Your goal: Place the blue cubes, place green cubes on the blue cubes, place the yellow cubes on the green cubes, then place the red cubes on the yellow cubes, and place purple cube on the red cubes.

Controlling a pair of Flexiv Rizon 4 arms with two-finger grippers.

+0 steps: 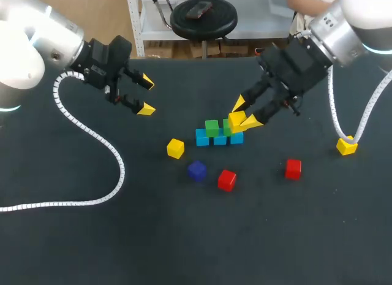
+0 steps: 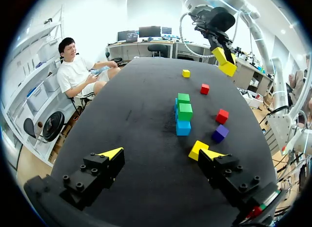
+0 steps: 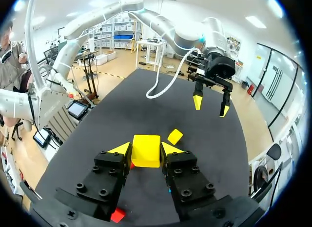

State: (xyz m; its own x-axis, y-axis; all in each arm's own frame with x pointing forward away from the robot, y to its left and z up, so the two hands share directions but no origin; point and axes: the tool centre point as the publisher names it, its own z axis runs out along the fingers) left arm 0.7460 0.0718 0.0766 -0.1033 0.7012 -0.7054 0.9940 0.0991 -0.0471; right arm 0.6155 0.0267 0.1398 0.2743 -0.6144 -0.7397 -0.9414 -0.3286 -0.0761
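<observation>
Right gripper (image 1: pixel 245 113) clamped on yellow cube (image 1: pixel 236 119), right of centre frame, poised just over green cubes (image 1: pixel 212 127) atop blue row (image 1: pixel 202 138), likely for stacking. Left gripper (image 1: pixel 147 96) upper left, wide open, empty, parked clear.

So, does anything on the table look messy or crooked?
Nothing is broken or spilled. The blue cubes sit in a row with green cubes on them, and the right gripper holds a yellow cube right by them. Only the spare cubes lie scattered, turned at different angles.
</observation>
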